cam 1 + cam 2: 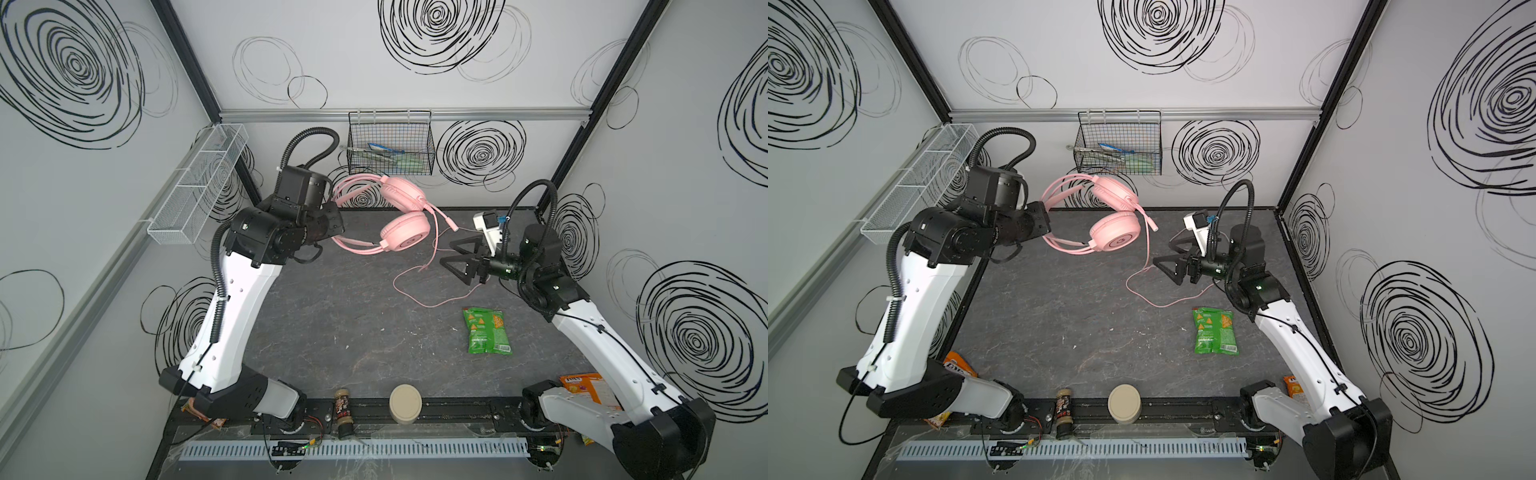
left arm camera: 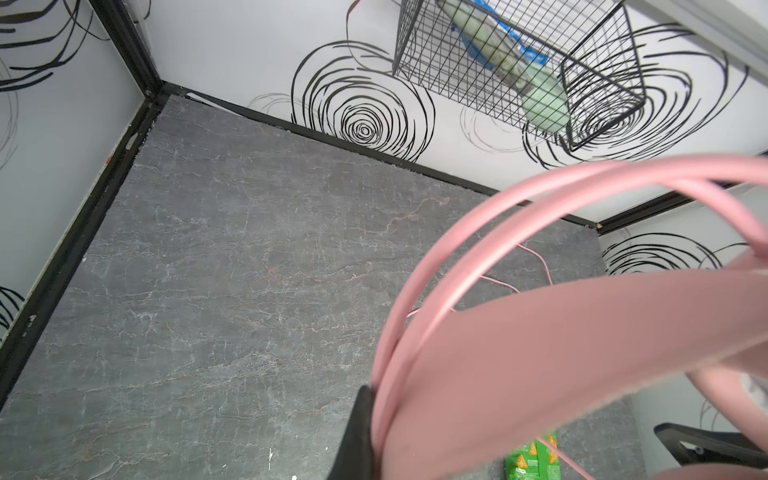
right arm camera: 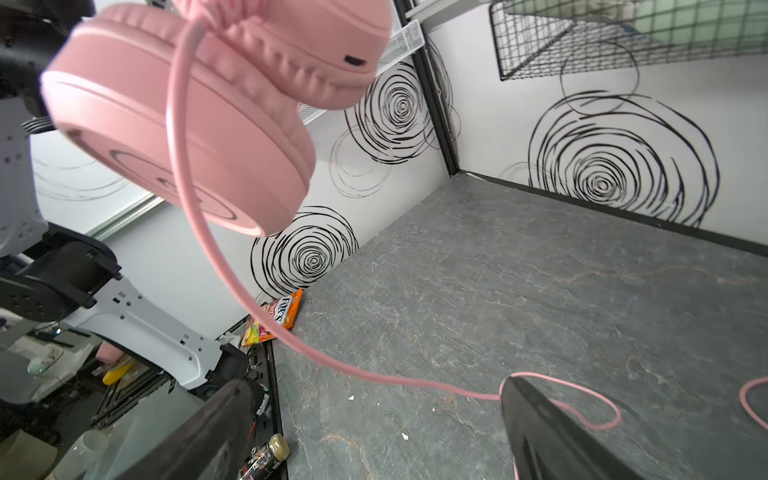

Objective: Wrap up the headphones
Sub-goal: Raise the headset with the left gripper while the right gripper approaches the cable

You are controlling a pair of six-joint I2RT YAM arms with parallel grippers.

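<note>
left gripper (image 1: pixel 337 224): pressed together on the headband, down-left of the wire basket (image 1: pixel 390 145) – likely held there so the headset hangs clear of the counter (image 1: pixel 332 324) and can be wound around.
headphones (image 1: pixel 405 230): in the air just in front of the basket, earcups closed together, hanging sideways off the gripped band.
cable (image 1: pixel 409 286): drops from the earcups, then lies in loose loops on the counter down-right of the basket – not yet wrapped.
right gripper (image 1: pixel 446 253): spread wide, further right of the basket; the cable crosses between its jaws in the right wrist view, so it looks set to catch the slack.
</note>
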